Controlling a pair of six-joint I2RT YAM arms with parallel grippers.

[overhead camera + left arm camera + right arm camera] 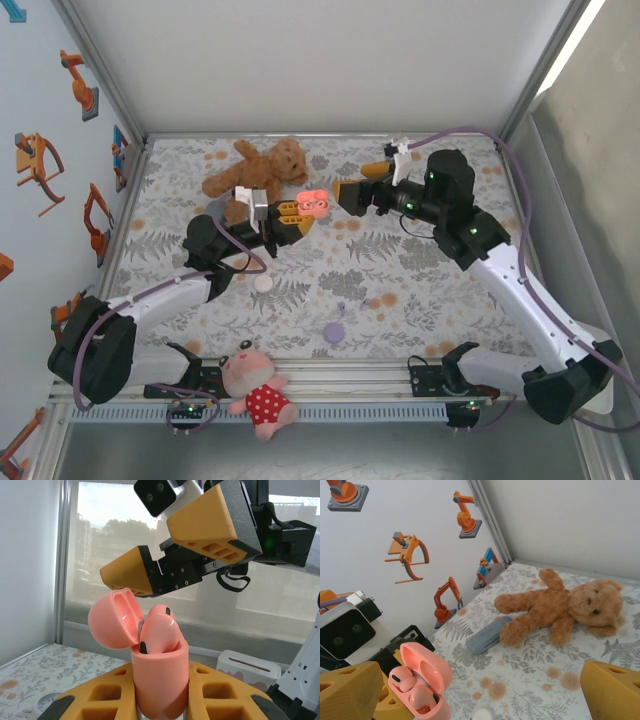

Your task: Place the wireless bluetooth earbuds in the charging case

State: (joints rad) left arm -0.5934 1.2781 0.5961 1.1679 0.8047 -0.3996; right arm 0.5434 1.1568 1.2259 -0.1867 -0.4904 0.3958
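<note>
A pink charging case [159, 680] stands upright with its lid [112, 620] swung open, and my left gripper [160, 702] is shut on its body. Two pink earbuds [159, 629] sit in its wells, tops poking out. From above, the case [313, 200] is held over the cloth's middle back, with my left gripper [298, 213] to its left. My right gripper [347, 195] hovers just right of the case, open and holding nothing. In the right wrist view the case [427, 680] and earbuds [420, 698] lie beside its left finger [350, 692].
A brown teddy bear [265, 165] lies at the back with a grey-blue pouch [487, 635] beside it. A white case [263, 283], a purple case [333, 331] and a tiny purple bud [341, 306] rest on the patterned cloth [420, 290]. A pink doll [255, 385] lies at the near rail.
</note>
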